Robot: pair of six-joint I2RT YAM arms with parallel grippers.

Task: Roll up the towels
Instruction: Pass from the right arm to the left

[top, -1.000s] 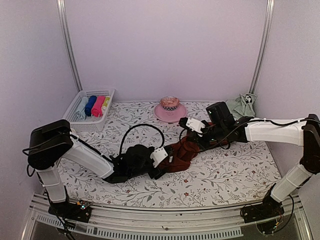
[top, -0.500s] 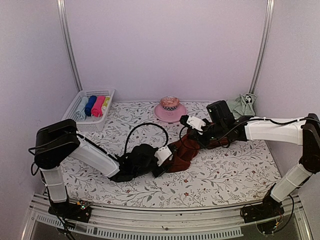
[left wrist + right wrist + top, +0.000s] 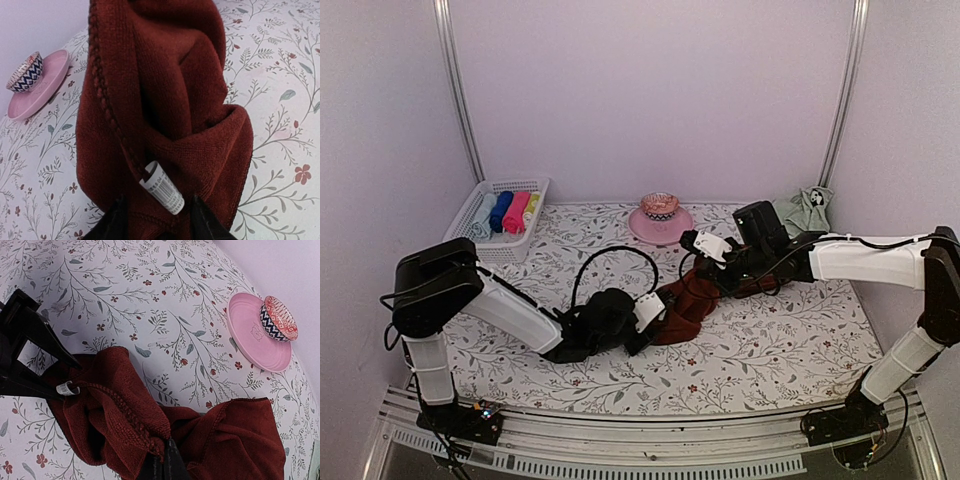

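The dark red-brown towel point(image 3: 685, 302) lies bunched mid-table on the floral cover. My right gripper point(image 3: 703, 272) is shut on its stitched edge and holds that end lifted; in the right wrist view the closed gripper point(image 3: 162, 462) pinches the hem of the towel point(image 3: 110, 405). My left gripper point(image 3: 658, 320) is at the towel's near-left corner. In the left wrist view its fingers point(image 3: 117, 222) stand apart on either side of the folded corner point(image 3: 160, 100) with the white label point(image 3: 162, 190). The sage green towel point(image 3: 807, 210) sits crumpled at the back right.
A white basket point(image 3: 500, 222) with several rolled coloured towels stands back left. A pink plate point(image 3: 660, 228) carries a patterned bowl point(image 3: 660, 205) at the back centre. A black cable point(image 3: 610, 255) loops over the left arm.
My left gripper has slid a little to the right onto the towel's corner and its jaws have narrowed. The right gripper has kept its hold, nearly still.
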